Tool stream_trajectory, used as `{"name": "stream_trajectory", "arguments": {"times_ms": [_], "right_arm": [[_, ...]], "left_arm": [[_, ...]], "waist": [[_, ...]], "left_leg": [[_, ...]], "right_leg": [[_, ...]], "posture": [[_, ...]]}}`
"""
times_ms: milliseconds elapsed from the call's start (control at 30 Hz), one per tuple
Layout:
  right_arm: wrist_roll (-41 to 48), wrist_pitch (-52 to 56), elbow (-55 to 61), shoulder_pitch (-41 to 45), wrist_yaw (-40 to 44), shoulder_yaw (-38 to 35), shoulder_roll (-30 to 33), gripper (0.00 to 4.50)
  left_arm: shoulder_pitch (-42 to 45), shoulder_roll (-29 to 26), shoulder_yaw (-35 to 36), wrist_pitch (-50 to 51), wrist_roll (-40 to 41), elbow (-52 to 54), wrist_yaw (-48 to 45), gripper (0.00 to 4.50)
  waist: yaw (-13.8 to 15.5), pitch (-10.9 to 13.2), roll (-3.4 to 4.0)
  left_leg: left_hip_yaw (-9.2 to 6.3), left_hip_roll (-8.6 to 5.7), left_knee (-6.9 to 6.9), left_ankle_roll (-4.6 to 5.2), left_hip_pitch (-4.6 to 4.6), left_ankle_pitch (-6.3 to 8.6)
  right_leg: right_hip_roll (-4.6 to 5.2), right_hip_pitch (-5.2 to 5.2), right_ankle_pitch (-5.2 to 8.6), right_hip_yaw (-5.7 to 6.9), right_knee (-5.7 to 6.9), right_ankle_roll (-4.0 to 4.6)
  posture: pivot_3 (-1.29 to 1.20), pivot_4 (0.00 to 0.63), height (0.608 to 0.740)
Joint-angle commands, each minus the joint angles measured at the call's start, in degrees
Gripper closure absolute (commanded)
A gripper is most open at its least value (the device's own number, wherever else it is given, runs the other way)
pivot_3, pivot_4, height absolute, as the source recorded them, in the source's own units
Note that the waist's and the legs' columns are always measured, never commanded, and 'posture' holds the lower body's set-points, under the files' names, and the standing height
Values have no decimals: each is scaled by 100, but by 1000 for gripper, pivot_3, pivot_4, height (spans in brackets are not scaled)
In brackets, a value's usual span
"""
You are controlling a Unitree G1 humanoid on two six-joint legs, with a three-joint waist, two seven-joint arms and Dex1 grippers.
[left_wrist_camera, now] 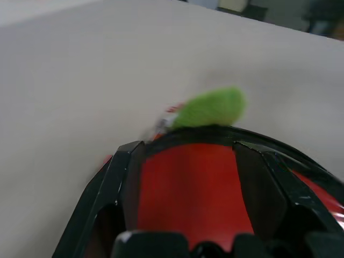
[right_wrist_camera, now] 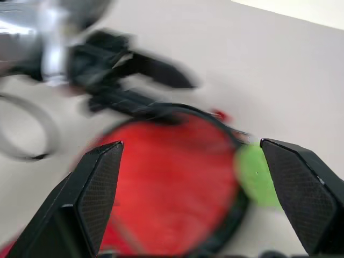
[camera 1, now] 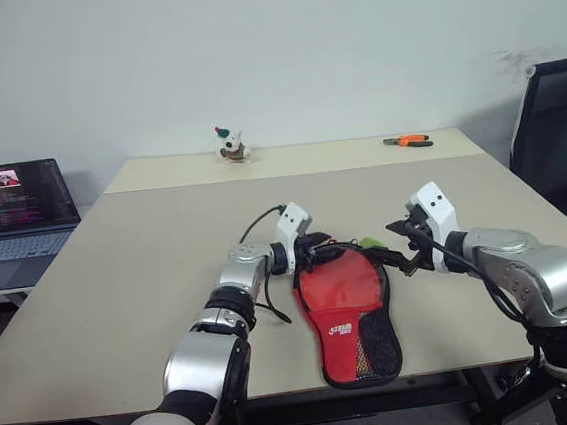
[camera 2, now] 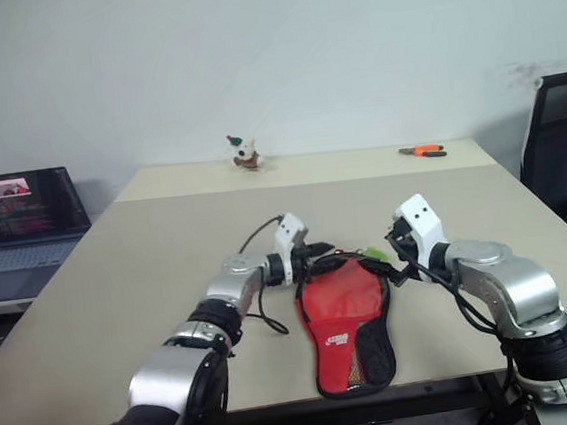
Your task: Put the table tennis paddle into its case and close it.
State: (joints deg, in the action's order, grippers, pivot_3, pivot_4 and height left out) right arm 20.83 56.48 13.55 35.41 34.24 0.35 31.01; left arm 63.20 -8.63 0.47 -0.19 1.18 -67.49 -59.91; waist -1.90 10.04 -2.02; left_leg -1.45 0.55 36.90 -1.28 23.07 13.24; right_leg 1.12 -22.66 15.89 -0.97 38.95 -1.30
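Left end effector [camera 1: 320,252] is open over the far part of the case [camera 1: 348,312], fingers [left_wrist_camera: 258,188] straddling its red face. Right end effector [camera 1: 406,248] is released, jaws wide, just right of the rim by the green tag [camera 1: 370,242]. Case lies flat at the bench [camera 1: 120,288] near edge, red panel up, white lettering unreadable. Contents can't be seen. Far back: pliers [camera 1: 408,141], figurine [camera 1: 232,145]; laptop [camera 1: 12,213] left.

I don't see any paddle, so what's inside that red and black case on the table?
The case lies flat on the table, red panel up. Its fabric hides the inside, so whether the paddle is in there cannot be seen.
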Motion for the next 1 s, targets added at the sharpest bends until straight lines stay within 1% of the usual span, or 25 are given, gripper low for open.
{"name": "stream_trajectory", "arguments": {"times_ms": [33, 133, 200, 267, 367, 467, 500, 667, 867, 1000], "right_arm": [[-234, -433, -117, 37, -71, 170, 29, 0], [-278, -507, -168, 29, -52, 247, 38, 0], [-298, -556, -208, 32, -46, 283, 44, 0], [-333, -607, -252, 32, -43, 325, 33, 0], [-382, -664, -293, 20, -41, 367, -1, 0], [-464, -745, -413, 50, -57, 439, -61, 0], [-482, -769, -447, 58, -64, 458, -75, 0], [-662, -989, -886, 213, -147, 611, -233, 0], [-1047, -1438, -1603, 494, -256, 827, -483, 0], [-1336, -1923, -2415, 763, -322, 945, -732, 0]], "left_arm": [[-46, 40, -248, 165, -1, 89, -1030, 1663], [-106, -69, -488, 168, -81, 199, -1675, 1663], [-98, -151, -573, 76, -151, 179, -1661, 1663], [-68, -217, -595, -73, -253, 52, -1310, 1663], [-69, -233, -568, -358, -337, -63, -837, 1149], [-77, -185, -506, -452, -295, -124, -706, 104], [-85, -173, -507, -475, -291, -130, -719, 44], [-191, -69, -722, -775, -379, -9, -1271, 44], [-209, -82, -907, -970, -624, -177, -1172, 44], [-184, -133, -877, -912, -655, -293, -1059, 44]], "waist": [[1, 1, 2], [2, 1, 2], [1, 1, 2], [5, 1, 2], [12, 1, 2], [23, 1, 2], [23, 1, 2], [19, 1, 3], [13, 1, 3], [6, 0, 4]], "left_leg": [[1, 0, -1, 0, 1, 0], [0, 0, 2, 0, 22, 0], [0, 1, 5, 0, 41, -1], [-3, 2, 7, 0, 55, -1], [-7, 6, 8, 1, 63, -1], [-10, 3, 9, 1, 69, -1], [-11, 3, 10, 1, 69, -1], [-9, 3, 10, 1, 69, -1], [-7, 3, 11, 1, 65, -1], [-7, 4, 12, 1, 65, -1]], "right_leg": [[-3, -2, 0, 0, 1, 1], [-5, -22, 0, 1, 3, 3], [-5, -46, -1, -1, 9, 5], [-5, -57, -1, 1, 10, 6], [-1, -59, -1, 5, 5, 5], [5, -60, -2, 8, 3, 5], [5, -60, -2, 9, 3, 5], [3, -61, -2, 10, 4, 5], [2, -61, -2, 7, 7, 6], [2, -61, -2, 7, 8, 6]], "posture": [[0, 150, 740], [0, 150, 740], [0, 150, 740], [0, 150, 740], [0, 150, 740], [0, 150, 740], [0, 150, 740], [0, 150, 740], [0, 150, 740], [0, 150, 740]]}}
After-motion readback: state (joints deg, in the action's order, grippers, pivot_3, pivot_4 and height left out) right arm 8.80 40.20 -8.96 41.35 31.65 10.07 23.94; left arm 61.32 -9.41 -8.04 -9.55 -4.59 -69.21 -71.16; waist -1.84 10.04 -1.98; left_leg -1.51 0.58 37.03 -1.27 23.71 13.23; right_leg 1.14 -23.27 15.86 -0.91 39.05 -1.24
